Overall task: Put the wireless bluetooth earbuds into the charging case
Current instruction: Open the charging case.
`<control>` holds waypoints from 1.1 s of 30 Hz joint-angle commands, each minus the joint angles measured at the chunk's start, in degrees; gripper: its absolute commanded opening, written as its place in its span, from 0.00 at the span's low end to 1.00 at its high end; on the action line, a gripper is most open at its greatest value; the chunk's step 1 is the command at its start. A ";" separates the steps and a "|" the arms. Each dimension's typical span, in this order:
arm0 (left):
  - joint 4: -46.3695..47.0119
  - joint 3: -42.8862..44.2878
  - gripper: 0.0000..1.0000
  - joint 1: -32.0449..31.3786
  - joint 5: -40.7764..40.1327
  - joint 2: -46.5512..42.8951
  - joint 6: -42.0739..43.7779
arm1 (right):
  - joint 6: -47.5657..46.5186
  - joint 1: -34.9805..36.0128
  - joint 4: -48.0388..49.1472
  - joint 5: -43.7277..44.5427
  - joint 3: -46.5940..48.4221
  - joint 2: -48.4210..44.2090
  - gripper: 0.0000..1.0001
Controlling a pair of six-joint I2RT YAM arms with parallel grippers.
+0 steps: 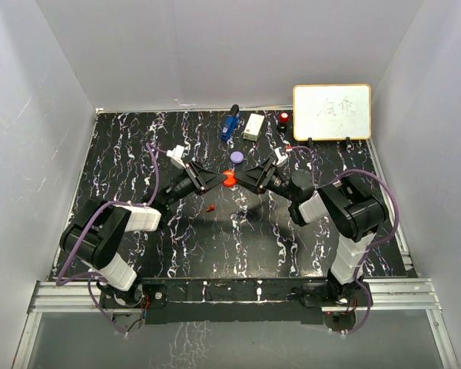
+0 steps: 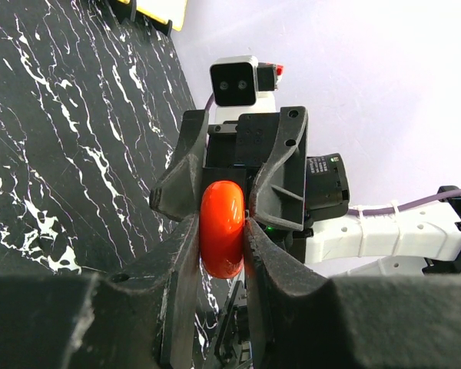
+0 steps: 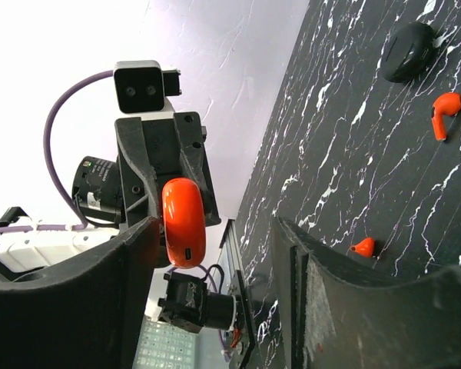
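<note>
My left gripper (image 1: 220, 181) is shut on a red, puck-like charging case (image 1: 229, 180) and holds it edge-on above the table's middle; the left wrist view shows the case (image 2: 221, 207) pinched between both fingers. My right gripper (image 1: 246, 178) faces it, open, with its fingers on either side of the case's far end (image 3: 184, 221) without gripping. A red earbud (image 1: 210, 207) lies on the table below; the right wrist view shows one red earbud (image 3: 444, 113) and a small red piece (image 3: 363, 247). A purple case (image 1: 237, 157) sits behind. No purple earbud shows.
A black round case (image 3: 406, 51) lies on the marbled table. A blue gadget (image 1: 230, 123), a white box (image 1: 253, 127) and a small red item (image 1: 283, 118) stand at the back. A whiteboard (image 1: 332, 111) leans at the back right. White walls enclose the table.
</note>
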 commanded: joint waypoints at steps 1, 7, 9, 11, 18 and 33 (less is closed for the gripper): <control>2.90 0.73 0.00 -0.06 1.00 -1.35 0.60 | -3.53 0.00 -1.10 0.63 1.32 -3.27 0.53; 4.17 1.25 0.00 -0.08 1.99 0.25 -0.31 | -3.89 0.08 -1.35 -0.24 1.95 -3.62 0.38; 4.75 1.39 0.00 -0.15 2.30 0.78 -0.75 | -3.97 0.09 -1.47 -0.37 2.12 -3.67 0.35; 4.74 1.59 0.00 -0.15 2.36 1.08 -0.74 | -4.10 0.16 -1.57 -0.50 2.16 -3.77 0.34; 5.09 2.05 0.00 -0.57 2.36 1.75 -0.87 | -4.26 0.77 -1.85 -0.94 2.79 -3.61 0.33; 5.42 2.82 0.00 -0.58 1.91 1.41 -1.49 | -4.77 1.07 -1.85 -1.29 2.32 -3.63 0.22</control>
